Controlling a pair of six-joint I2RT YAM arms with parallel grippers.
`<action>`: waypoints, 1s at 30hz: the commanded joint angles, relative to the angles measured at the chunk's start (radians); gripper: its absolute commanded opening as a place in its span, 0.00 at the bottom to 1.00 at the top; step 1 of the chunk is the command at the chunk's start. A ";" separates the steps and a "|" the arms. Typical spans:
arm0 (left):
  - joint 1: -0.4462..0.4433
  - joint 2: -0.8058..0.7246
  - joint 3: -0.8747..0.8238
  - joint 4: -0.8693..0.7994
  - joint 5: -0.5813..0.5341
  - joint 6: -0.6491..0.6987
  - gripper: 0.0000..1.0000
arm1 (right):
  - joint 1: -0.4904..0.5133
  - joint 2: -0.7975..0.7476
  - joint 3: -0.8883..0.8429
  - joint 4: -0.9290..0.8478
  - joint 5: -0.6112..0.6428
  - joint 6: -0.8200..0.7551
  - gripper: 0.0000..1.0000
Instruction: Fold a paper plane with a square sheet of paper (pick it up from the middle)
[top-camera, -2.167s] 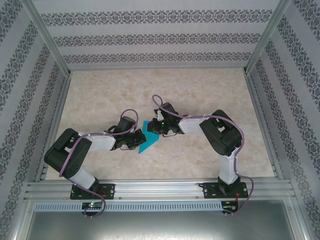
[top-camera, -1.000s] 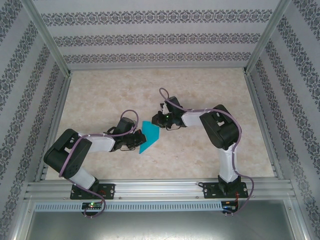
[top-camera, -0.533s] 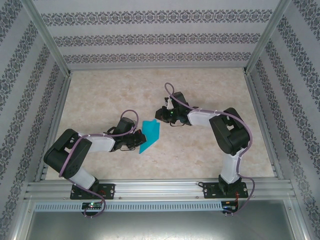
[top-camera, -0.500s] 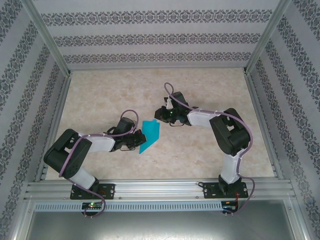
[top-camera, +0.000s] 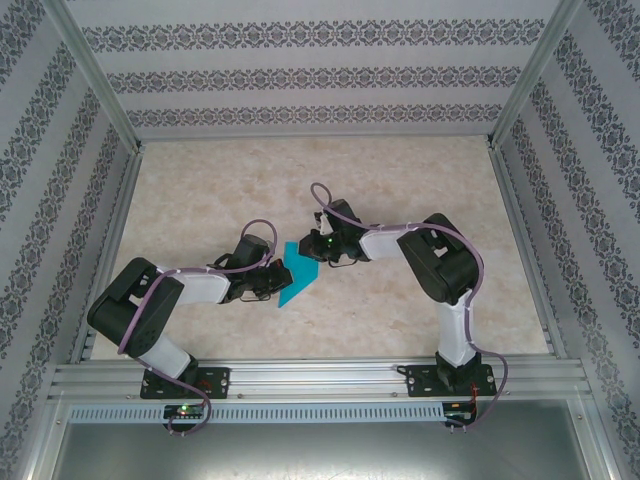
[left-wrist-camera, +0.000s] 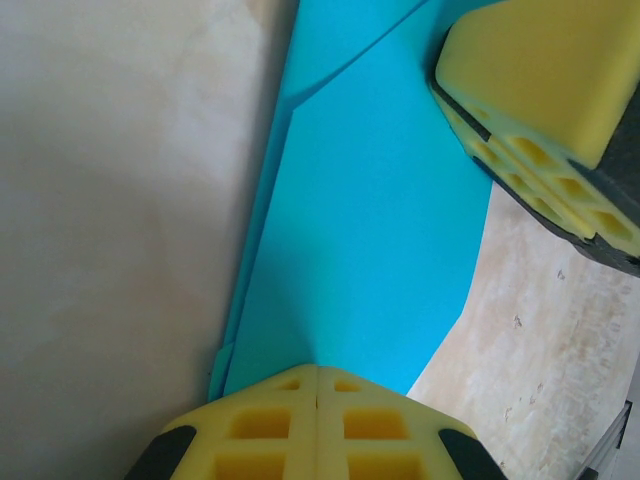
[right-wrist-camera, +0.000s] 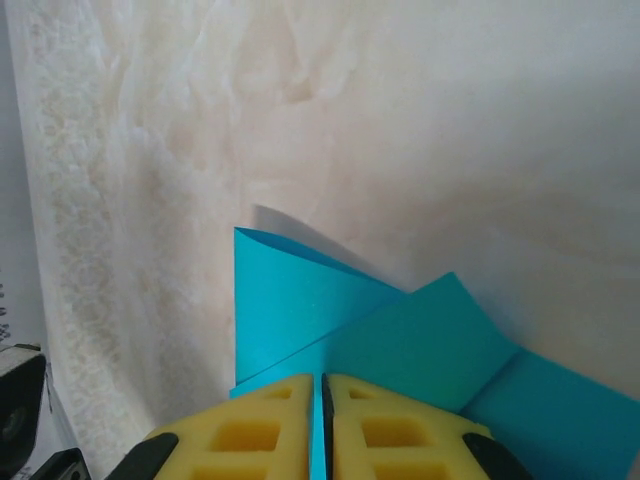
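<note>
The square sheet of paper (top-camera: 297, 276), teal-blue and partly folded into layers, lies between my two grippers at mid-table. My left gripper (top-camera: 277, 273) is shut on its left edge; in the left wrist view the yellow pads (left-wrist-camera: 317, 375) meet with the paper (left-wrist-camera: 370, 230) running out from between them. My right gripper (top-camera: 311, 250) is at the far right corner, slightly open, with a thin strip of the paper (right-wrist-camera: 300, 300) showing between its pads (right-wrist-camera: 322, 385). One right finger pad (left-wrist-camera: 540, 80) hangs over the sheet in the left wrist view. A folded flap (right-wrist-camera: 420, 345) overlaps a pointed layer.
The beige marbled tabletop (top-camera: 400, 180) lies open on all sides of the paper. Patterned walls (top-camera: 320, 75) and metal frame rails (top-camera: 320, 375) enclose the table. Both arm bases sit at the near edge.
The right gripper drew back to the far right, off the paper, then came back to the sheet's far corner and is slightly open there. The left gripper has stayed put.
</note>
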 joint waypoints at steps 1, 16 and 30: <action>-0.010 0.048 -0.060 -0.229 -0.054 0.029 0.00 | -0.053 0.040 -0.024 -0.025 0.098 -0.005 0.13; -0.010 0.052 -0.065 -0.203 -0.038 0.028 0.00 | -0.135 0.003 0.083 -0.139 0.101 -0.080 0.13; -0.010 -0.034 -0.021 -0.179 0.015 0.030 0.06 | -0.074 -0.306 -0.171 -0.102 0.087 -0.055 0.27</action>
